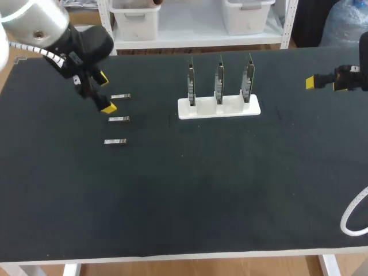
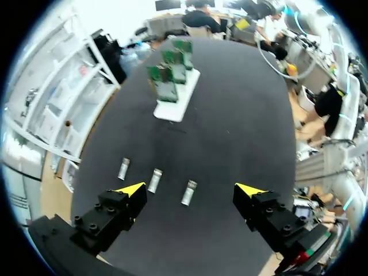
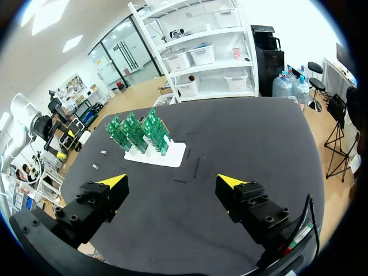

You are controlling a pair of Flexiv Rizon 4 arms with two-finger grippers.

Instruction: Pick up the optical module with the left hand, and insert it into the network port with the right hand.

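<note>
Head view: the left gripper point(image 1: 105, 93), fingers wide, hangs over three small silver bar-shaped optical modules point(image 1: 118, 119) lying lengthwise left-right at table's left; the right gripper point(image 3: 172, 183), equally wide, is well apart.

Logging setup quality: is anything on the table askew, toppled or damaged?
Nothing stands out. Three modules lie flat in a tidy column, three boards stand upright in their stand, left gripper and right gripper open and empty.
</note>
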